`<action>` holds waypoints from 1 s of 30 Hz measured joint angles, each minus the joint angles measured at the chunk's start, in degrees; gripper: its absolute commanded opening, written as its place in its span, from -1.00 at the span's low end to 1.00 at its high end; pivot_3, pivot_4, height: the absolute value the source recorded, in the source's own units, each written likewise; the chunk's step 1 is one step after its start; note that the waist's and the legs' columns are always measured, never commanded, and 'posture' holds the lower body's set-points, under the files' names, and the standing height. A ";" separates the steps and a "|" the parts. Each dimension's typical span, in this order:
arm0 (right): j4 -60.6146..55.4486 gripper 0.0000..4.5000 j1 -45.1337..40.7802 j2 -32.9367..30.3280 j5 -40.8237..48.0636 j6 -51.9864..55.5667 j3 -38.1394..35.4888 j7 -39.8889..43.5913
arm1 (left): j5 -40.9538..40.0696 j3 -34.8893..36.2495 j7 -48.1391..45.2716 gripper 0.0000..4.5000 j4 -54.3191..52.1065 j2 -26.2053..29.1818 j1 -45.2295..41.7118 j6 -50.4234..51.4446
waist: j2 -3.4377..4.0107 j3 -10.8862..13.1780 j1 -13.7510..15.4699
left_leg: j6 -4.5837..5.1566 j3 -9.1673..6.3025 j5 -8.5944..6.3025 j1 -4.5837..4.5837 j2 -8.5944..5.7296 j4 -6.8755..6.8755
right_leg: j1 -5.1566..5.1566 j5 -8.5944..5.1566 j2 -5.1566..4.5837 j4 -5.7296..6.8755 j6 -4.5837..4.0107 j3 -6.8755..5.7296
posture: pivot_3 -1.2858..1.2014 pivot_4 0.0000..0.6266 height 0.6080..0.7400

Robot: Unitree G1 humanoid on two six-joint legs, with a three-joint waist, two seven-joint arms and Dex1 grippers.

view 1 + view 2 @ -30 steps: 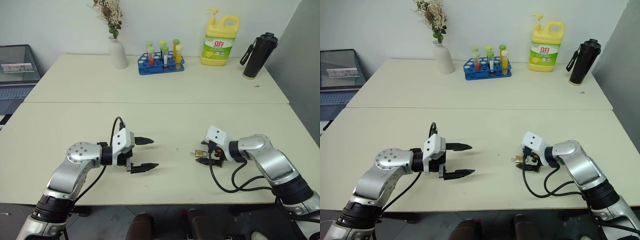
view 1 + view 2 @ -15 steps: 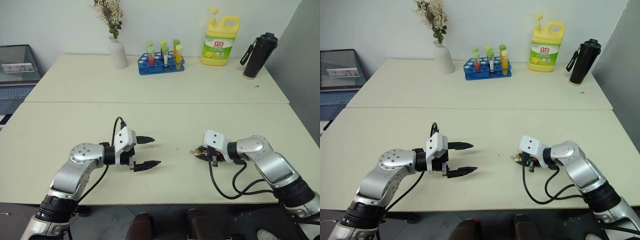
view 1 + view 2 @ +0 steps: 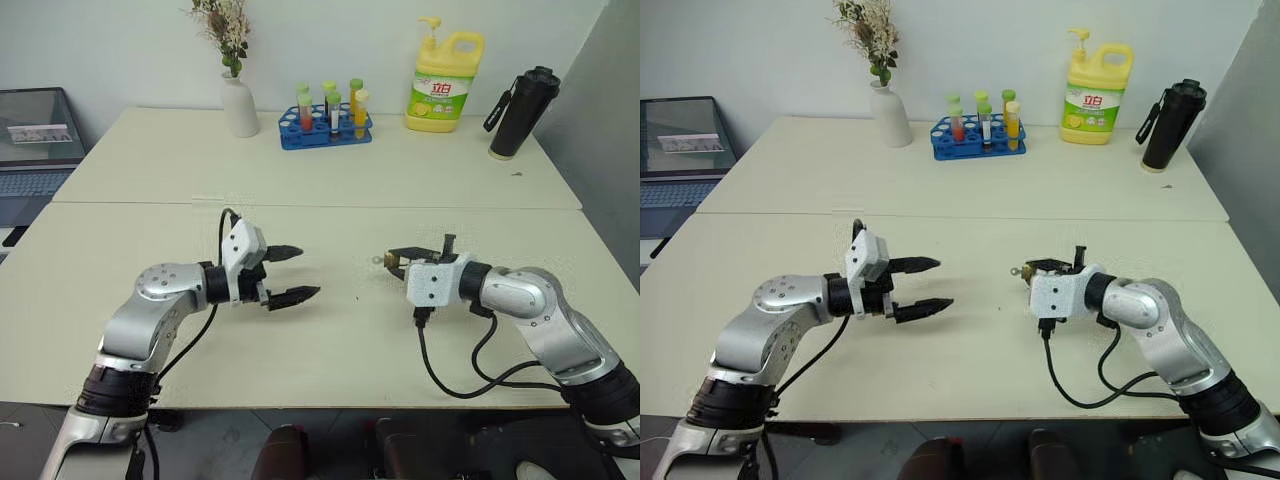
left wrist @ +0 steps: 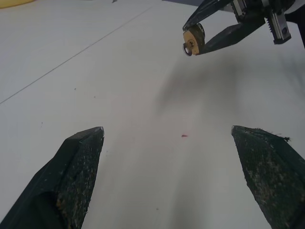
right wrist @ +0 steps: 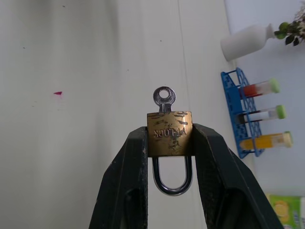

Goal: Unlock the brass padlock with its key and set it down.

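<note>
Worktop scene: brass padlock (image 5: 169,132) lifted, key (image 5: 164,98) seated in it, shackle not yet sprung.
Right gripper (image 3: 398,258) fingers grasp the padlock body; left gripper (image 3: 296,274) fingers spread, empty; turning and set-down remain.

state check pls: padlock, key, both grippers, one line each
brass padlock: clamped between the right gripper's fingers, lifted off the table, shackle closed
key: inserted in the padlock, head sticking out
right gripper: shut on the padlock
left gripper: open, holding nothing
</note>
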 measured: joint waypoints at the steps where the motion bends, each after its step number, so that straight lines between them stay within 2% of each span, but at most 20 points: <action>1: 0.12 -0.58 0.01 0.25 -1.55 -1.49 0.00 -1.25 | -0.98 0.00 0.16 1.00 -0.11 -0.32 -0.50 1.87 | 0.00 0.00 -0.01 | 0.00 -0.01 0.00 0.00 0.01 0.00 | 0.00 0.00 0.00 0.01 0.00 0.00 | 0.03 -0.52 1.00; 6: 1.99 -0.58 0.02 0.89 -11.03 -8.97 0.31 -9.00 | -3.19 -0.07 2.60 1.00 -0.31 -2.28 -5.29 8.57 | -0.01 0.00 0.01 | -0.07 -0.02 0.04 0.00 -0.02 0.01 | -0.01 0.00 0.01 0.06 0.00 -0.01 | 0.03 -0.52 1.00; 9: 2.53 -0.58 -0.08 3.60 -13.80 -11.11 0.30 -12.36 | -5.72 0.00 3.76 1.00 -0.29 -4.42 -8.22 12.56 | -0.01 0.00 -0.01 | -0.12 -0.01 0.07 0.01 -0.01 0.01 | -0.01 0.00 0.01 0.10 -0.01 0.01 | 0.03 -0.52 1.00; 16: 4.08 -0.58 -0.72 6.05 -14.47 -12.69 0.30 -13.18 | -7.44 -0.53 1.07 1.00 0.24 -5.04 -11.12 13.84 | -0.01 0.00 -0.05 | -0.26 -0.04 0.16 0.03 -0.01 0.01 | -0.01 0.01 0.01 0.15 -0.02 0.01 | 0.03 -0.52 1.00; 30: 4.35 -0.58 -1.16 7.04 -15.55 -16.45 -0.47 -15.94 | -5.78 -3.53 -5.09 1.00 9.63 -6.23 -17.07 11.51 | -0.01 0.00 -0.02 | -0.26 -0.04 0.16 0.02 -0.03 0.02 | -0.01 0.00 0.02 0.18 -0.03 0.01 | 0.03 -0.52 1.00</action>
